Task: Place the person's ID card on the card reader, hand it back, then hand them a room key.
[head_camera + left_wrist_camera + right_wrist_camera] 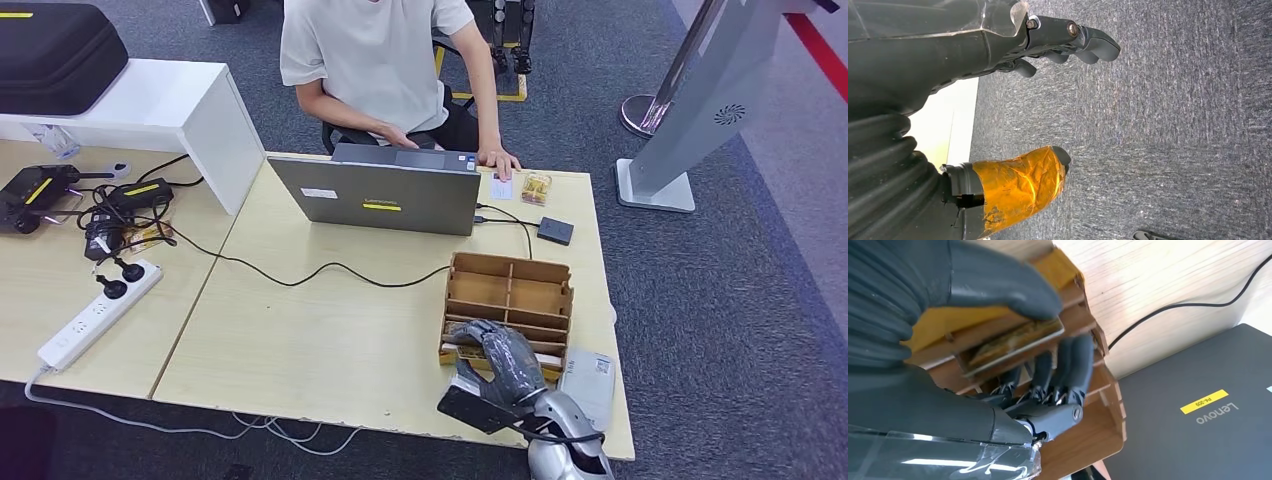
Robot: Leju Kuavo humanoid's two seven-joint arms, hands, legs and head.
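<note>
My right hand [503, 362] reaches into the front slots of a wooden card rack [510, 285] at the table's near right. In the right wrist view the thumb [1003, 287] presses on top of a yellowish room key card [1018, 340] and the fingers [1068, 365] are still apart from it, not yet pinching it, while it still lies in a slot of the rack [1088, 410]. A white ID card [501, 187] lies at the far edge by the person's hand [498, 160], with a yellowish card [536, 188] beside it. The black card reader [555, 231] sits just behind the rack. My left hand [973, 50] hangs over carpet, fingers apart, holding nothing.
A person [370, 60] sits behind an open grey laptop [380, 200] whose cable runs to the card reader. A grey packet [588, 385] lies right of the rack. A power strip [98, 310], chargers and cables crowd the left table. A white shelf [180, 110] stands at the back left.
</note>
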